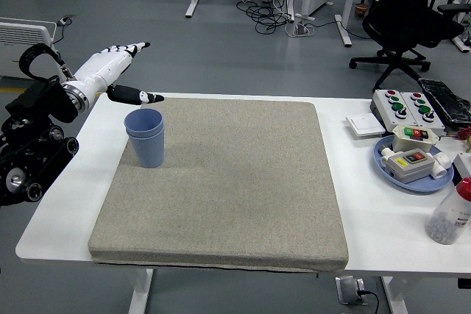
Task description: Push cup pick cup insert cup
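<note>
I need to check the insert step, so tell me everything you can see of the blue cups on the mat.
The blue cups are two pale blue, plastic-looking tumblers nested one inside the other, with the inner rim sitting just above the outer rim. The stack stands upright near the far left corner of the grey mat, tapering toward its base. The mouth is open and looks empty. Nothing touches it but the mat: the left hand hovers above and behind it, fingers spread, holding nothing.
</note>
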